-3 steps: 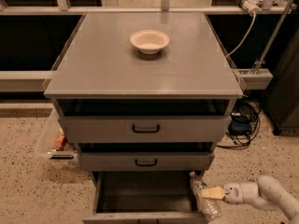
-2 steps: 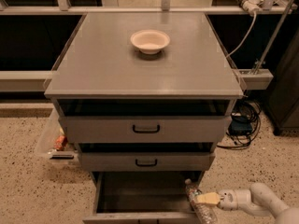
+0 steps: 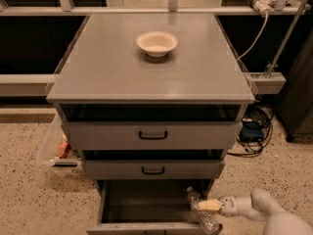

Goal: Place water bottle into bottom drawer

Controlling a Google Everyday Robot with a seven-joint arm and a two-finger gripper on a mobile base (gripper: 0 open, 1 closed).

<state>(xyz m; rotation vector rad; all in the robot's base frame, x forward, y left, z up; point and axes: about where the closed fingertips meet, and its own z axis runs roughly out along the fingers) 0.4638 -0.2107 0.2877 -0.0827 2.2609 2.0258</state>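
The water bottle [image 3: 202,211], clear crinkled plastic, hangs tilted over the right end of the open bottom drawer [image 3: 146,199], cap end up and to the left. My gripper [image 3: 209,205], with pale yellow fingertips on a white arm coming from the lower right, is shut on the bottle's middle. The drawer's dark interior shows to the left of the bottle. The bottle's lower end reaches the drawer's front right corner.
Two shallower drawers with black handles [image 3: 152,135] sit above, both slightly pulled out. A pale bowl [image 3: 157,42] stands on the cabinet top [image 3: 117,72]. A clear plastic bin [image 3: 57,148] lies on the floor at left. Cables [image 3: 254,131] lie at right.
My gripper has moved left and down with the bottle, from beside the drawer's right side to over its right end.
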